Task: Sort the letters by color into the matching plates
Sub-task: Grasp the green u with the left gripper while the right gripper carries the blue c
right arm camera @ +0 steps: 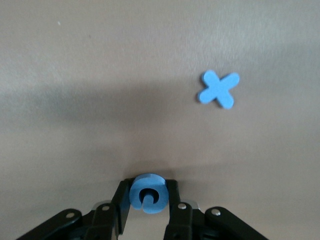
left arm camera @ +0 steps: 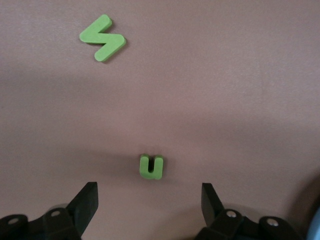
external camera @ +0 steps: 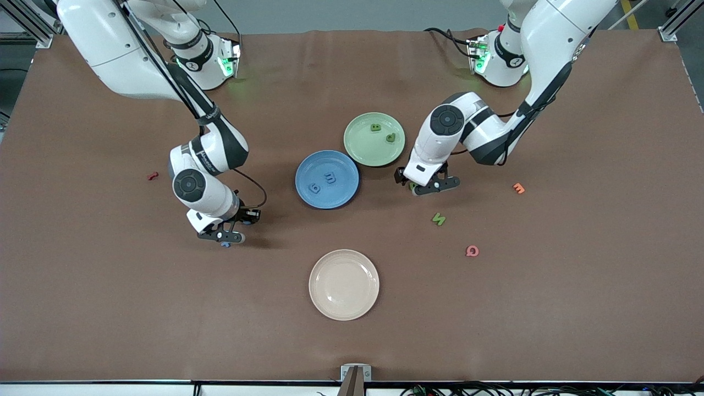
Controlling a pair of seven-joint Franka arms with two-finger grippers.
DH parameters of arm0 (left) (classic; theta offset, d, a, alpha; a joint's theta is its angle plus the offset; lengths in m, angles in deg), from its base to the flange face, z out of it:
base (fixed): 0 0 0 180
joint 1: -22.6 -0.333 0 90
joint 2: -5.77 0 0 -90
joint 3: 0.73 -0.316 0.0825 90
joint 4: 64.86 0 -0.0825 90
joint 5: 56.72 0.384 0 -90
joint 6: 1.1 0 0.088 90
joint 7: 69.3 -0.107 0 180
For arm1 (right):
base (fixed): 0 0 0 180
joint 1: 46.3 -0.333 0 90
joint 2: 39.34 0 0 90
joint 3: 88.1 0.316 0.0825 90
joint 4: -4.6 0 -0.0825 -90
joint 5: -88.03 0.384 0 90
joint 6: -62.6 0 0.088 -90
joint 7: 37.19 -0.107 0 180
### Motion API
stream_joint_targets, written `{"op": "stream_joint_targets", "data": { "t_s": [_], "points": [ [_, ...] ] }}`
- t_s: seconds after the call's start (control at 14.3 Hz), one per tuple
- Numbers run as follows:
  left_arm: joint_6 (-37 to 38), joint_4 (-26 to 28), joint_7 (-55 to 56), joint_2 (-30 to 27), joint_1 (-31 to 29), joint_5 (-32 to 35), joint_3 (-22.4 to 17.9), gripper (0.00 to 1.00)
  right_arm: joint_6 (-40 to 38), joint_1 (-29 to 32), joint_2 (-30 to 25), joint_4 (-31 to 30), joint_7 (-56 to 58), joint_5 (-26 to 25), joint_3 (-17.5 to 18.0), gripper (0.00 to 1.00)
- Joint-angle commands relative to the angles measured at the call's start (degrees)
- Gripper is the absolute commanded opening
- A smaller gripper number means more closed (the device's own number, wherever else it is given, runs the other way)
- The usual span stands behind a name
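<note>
1. Three plates are being shown on the table (external camera: 82,308): one blue plate (external camera: 308,190), one pale green plate (external camera: 360,151) touching its rim toward the robot bases, and one cream plate (external camera: 344,305) nearer the front camera than the blue plate.
2. Four blue letters are being counted: a g (external camera: 314,188) and an m (external camera: 330,177) are lying in the blue plate, a curled letter is being held, and an x (right arm camera: 218,90) is lying on the table near the curled letter, only partly seen in the front view.
3. Four green letters are being counted: two (external camera: 376,127) (external camera: 390,138) are lying in the pale green plate, a u (left arm camera: 151,166) and a zigzag letter (left arm camera: 102,37) are lying on the table, toward the left arm's end from the blue plate.
4. Three other letters are being left loose on the table: one red (external camera: 152,176), one orange (external camera: 518,188) and one pink (external camera: 472,251).
5. The right gripper (right arm camera: 147,197) is being kept low over the table, toward the right arm's end from the blue plate, arm bent and wrist pointed down; its fingers are being pressed onto the curled blue letter.
6. The left gripper (left arm camera: 150,200) is being held low over the green u beside the pale green plate, elbow folded; its fingers (left arm camera: 85,200) are being kept spread, the u lying between them untouched.
</note>
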Motion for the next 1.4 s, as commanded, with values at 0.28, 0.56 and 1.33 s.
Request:
{"op": "stream_joint_targets", "data": {
  "t_s": [0.28,0.56,1.33],
  "points": [
    [0.85,-2.99,1.76,5.69,1.22,4.7,-0.7,0.88,-10.94,-7.26,-2.66,6.3,-19.88,0.1,4.55,0.05],
    [0.94,-4.84,3.43,6.66,5.86,5.23,-4.99,0.79,-10.15,-10.93,-2.48,6.47,-32.72,0.1,8.26,0.05],
    [0.85,-5.28,3.87,6.4,7.29,5.23,-6.94,0.25,-4.62,-22.11,2.61,10.68,-52.69,-1.04,7.3,0.05]
  ]
}}
